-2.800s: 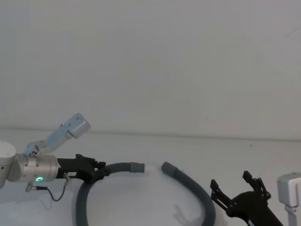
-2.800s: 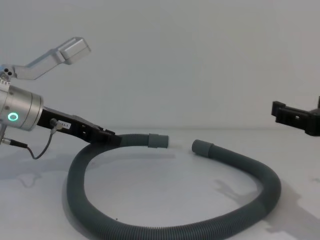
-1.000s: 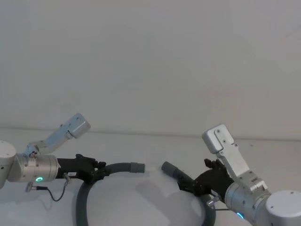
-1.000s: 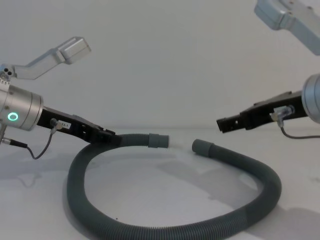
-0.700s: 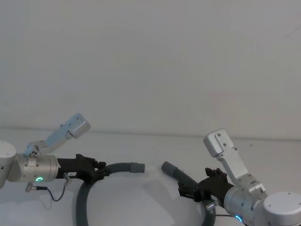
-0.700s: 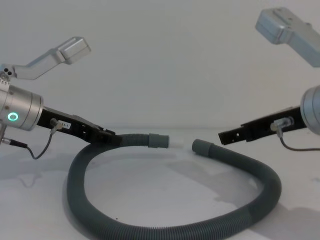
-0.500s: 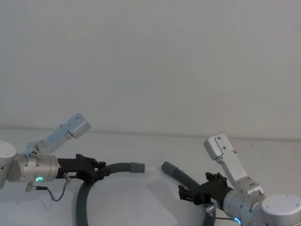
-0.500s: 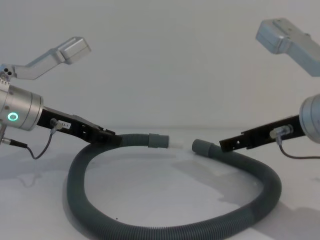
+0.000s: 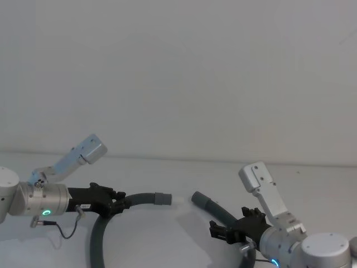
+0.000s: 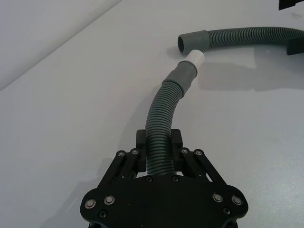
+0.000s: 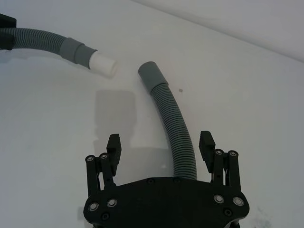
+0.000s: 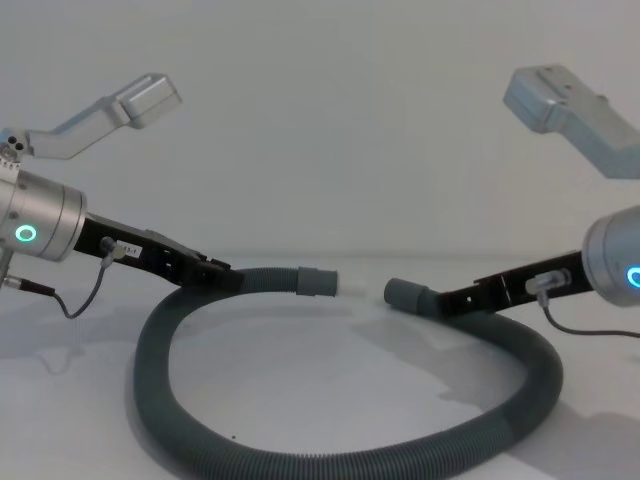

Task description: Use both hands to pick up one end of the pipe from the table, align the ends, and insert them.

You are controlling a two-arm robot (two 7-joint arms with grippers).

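Fingers first: the right gripper (image 11: 160, 141) has its two black fingers (image 11: 113, 145) spread wide, one on either side of the hose (image 12: 330, 468), and neither touches it. Seen from that wrist, the ribbed stretch runs straight out ahead between them, along the way they point. It sits closer to one finger than the other, then bends gently to the plain grey cuff (image 11: 151, 76) further on. So the hose's long axis lies along the gripper's reach, and the fingers would close across its width. That cuff seems to lie on the white table (image 9: 167, 240).

Across from it, the left gripper (image 10: 159, 140) is clamped on the hose some way behind the white-tipped cuff (image 10: 186, 70). That end points towards the plain cuff's mouth with a small gap between. They are not quite on one line, the plain mouth sitting off to one side and angled. The rest of the hose loops round on the table nearer the robot.

My guess is the next thing needed is the right fingers shutting, ideally with the hose centred between them so it doesn't squirm sideways. After that, the right-hand end is the one that wants swinging round to face the white tip.
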